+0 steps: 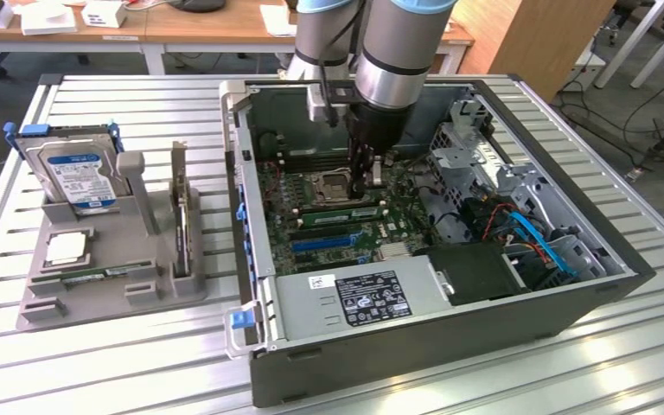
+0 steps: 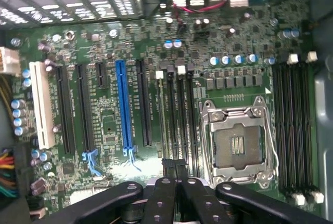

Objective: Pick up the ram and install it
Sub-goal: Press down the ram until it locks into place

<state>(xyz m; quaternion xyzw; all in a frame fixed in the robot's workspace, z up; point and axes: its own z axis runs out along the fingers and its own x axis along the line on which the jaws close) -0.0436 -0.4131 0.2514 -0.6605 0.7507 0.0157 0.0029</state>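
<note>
Inside the open computer case (image 1: 424, 354), the ram (image 1: 332, 213), a long thin green stick, stands on edge in a memory slot beside the CPU socket (image 1: 332, 183). My gripper (image 1: 368, 192) reaches straight down to the end of that stick toward the exterior view's right. Its black fingers are shut, and they do not pinch the stick. In the wrist view the shut gripper (image 2: 174, 182) hangs over one end of the black memory slots (image 2: 176, 120), next to the CPU socket (image 2: 237, 143). A second ram stick (image 1: 101, 275) stands on edge in the grey holder (image 1: 44, 307).
The grey holder on the slatted table also carries a silver hard drive (image 1: 75, 177) with a blue label and an upright card (image 1: 179, 207). In the case, the power supply (image 1: 355, 298) sits at the front, and a drive cage and blue cables (image 1: 539, 242) crowd the exterior view's right.
</note>
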